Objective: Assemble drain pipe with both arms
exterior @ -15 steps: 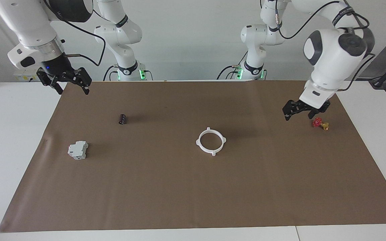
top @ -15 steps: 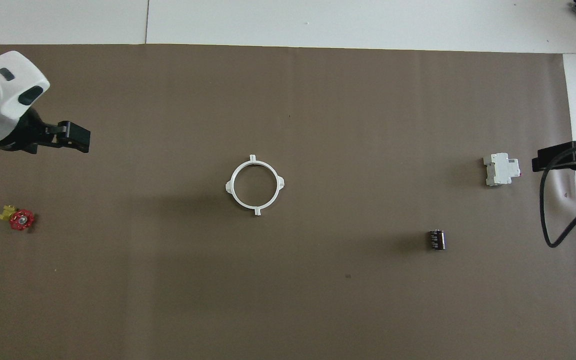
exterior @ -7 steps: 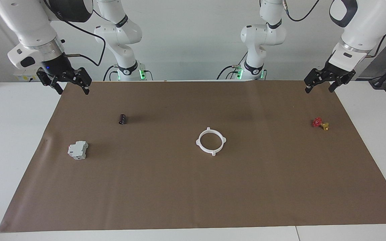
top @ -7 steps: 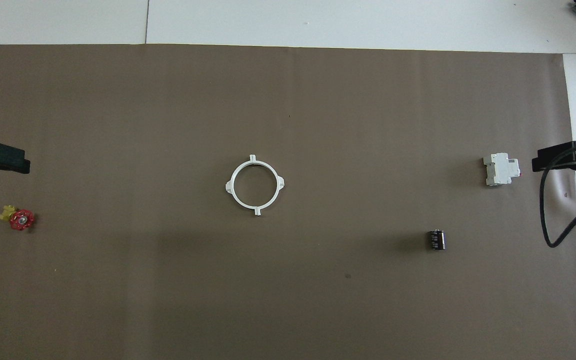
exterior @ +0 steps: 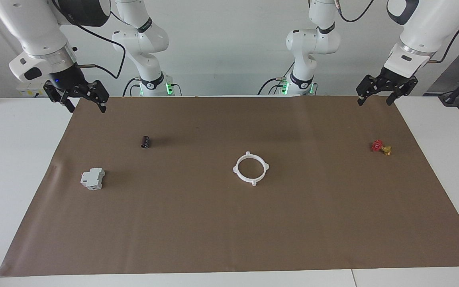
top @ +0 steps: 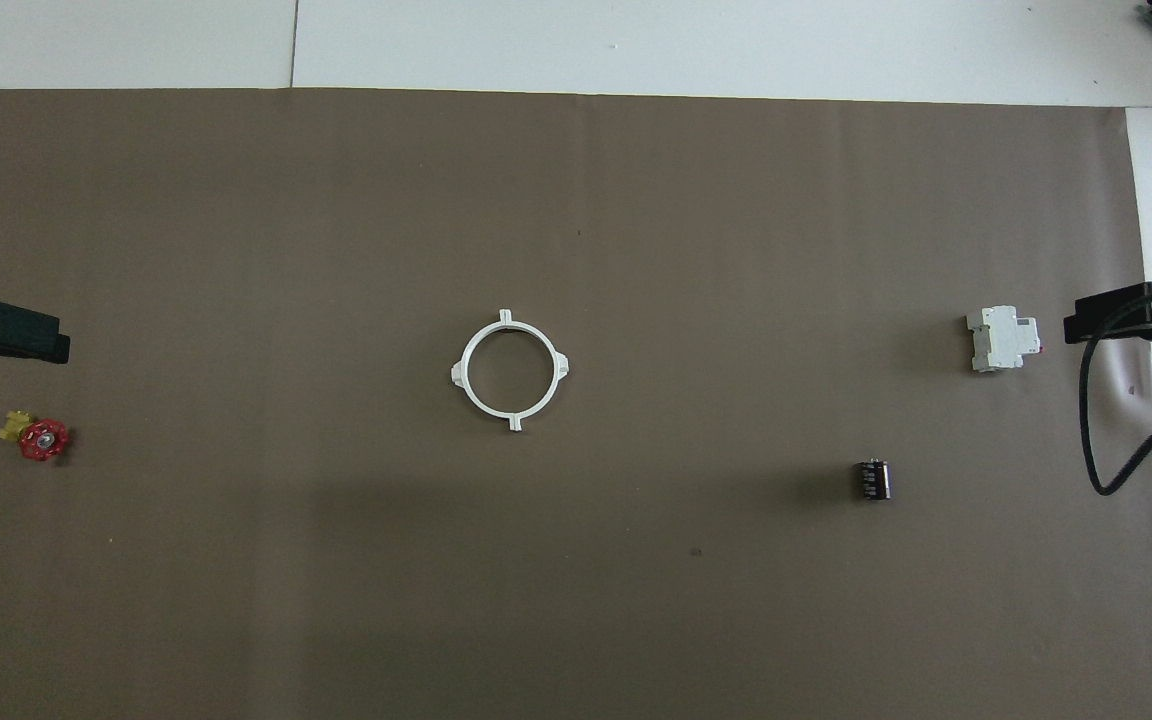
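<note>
The drain pipe (exterior: 235,169) lies flat in the middle of the brown mat as one closed white ring (top: 513,413) with small tabs around it. Nothing touches it. My left gripper (exterior: 375,100) hangs open and empty in the air over the mat's side at the left arm's end. My right gripper (exterior: 87,107) hangs open and empty over the mat's side at the right arm's end. Both are well away from the ring.
A red and yellow valve (exterior: 381,147) lies on the brown mat (exterior: 229,231) toward the left arm's end. A small black cylinder (exterior: 146,141) and a grey-white boxy block (exterior: 92,178) lie toward the right arm's end.
My left gripper has risen higher and pulled back to the mat's side. The right arm and the ring have not moved.
</note>
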Controlling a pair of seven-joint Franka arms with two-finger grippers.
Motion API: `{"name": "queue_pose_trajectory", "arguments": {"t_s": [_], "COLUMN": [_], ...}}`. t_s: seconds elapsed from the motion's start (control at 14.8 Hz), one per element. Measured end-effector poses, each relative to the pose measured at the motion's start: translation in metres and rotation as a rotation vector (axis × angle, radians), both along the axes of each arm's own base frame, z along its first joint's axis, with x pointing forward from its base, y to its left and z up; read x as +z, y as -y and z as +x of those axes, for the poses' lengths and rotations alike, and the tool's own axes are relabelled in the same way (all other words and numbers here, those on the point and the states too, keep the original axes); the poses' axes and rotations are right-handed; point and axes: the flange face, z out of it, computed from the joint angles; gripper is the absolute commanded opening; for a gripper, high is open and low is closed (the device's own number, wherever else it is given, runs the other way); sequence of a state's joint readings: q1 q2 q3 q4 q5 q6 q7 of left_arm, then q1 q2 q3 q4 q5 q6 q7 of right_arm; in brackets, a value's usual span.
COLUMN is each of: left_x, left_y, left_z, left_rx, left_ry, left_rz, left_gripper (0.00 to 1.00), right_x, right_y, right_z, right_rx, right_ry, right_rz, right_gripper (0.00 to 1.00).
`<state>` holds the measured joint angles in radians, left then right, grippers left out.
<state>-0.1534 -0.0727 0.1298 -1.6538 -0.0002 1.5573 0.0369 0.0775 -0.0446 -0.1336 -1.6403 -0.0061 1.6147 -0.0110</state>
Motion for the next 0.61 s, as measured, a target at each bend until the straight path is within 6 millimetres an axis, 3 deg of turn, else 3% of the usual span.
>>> {"name": "queue_pose_trajectory", "arguments": {"t_s": [0.61], "left_x": [0.012], "left_y": [-0.004], "left_z": [-0.012], "left_rx": [0.008], "left_ry": [-0.024], "left_rz": [-0.003], "left_gripper": [1.00], "right_x": [0.000], "right_y": [0.000], "right_z": [0.000], "right_rx": [0.000], "right_ry": [0.000], "right_rz": [0.000], "right_gripper": [1.00]}}
